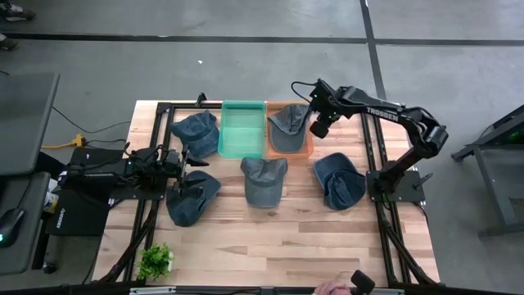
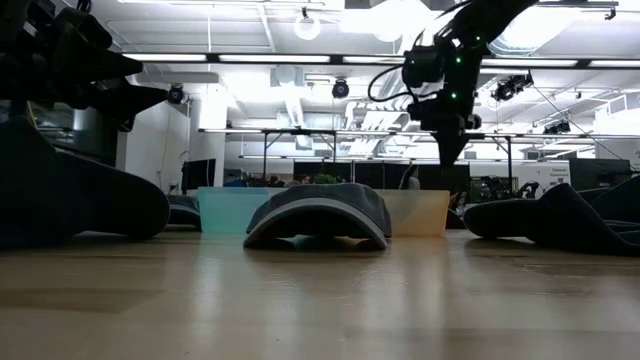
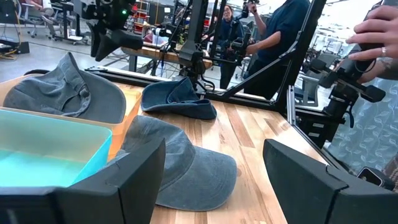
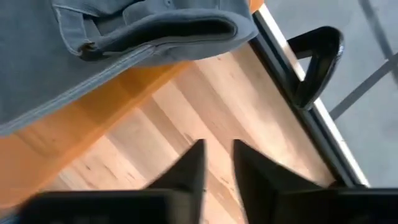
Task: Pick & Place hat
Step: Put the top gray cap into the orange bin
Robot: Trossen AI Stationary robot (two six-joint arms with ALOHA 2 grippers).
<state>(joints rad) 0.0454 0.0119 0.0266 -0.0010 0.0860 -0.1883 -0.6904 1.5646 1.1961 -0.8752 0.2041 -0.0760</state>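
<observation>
Several blue denim caps lie on the wooden table. One cap (image 1: 288, 124) sits in the orange bin (image 1: 308, 151), and its brim (image 4: 149, 31) stops short of the bin's rim (image 4: 74, 124). My right gripper (image 1: 319, 127) (image 4: 217, 158) hovers above the table just right of that bin, fingers shut with only a sliver between them, holding nothing. My left gripper (image 1: 182, 161) (image 3: 214, 162) waits open at the table's left, level, between two caps (image 1: 196, 129) (image 1: 192, 197). The middle cap (image 1: 264, 179) (image 2: 320, 215) (image 3: 180, 162) rests crown up. Another cap (image 1: 340, 180) (image 3: 180, 99) lies on the right.
An empty green bin (image 1: 243, 129) (image 3: 50, 143) stands left of the orange one. Black frame rails (image 4: 298, 124) run along the table's sides. A small plant (image 1: 155, 260) sits at the near left corner. People stand beyond the table (image 3: 280, 37), and a hand (image 3: 379, 31) shows nearby.
</observation>
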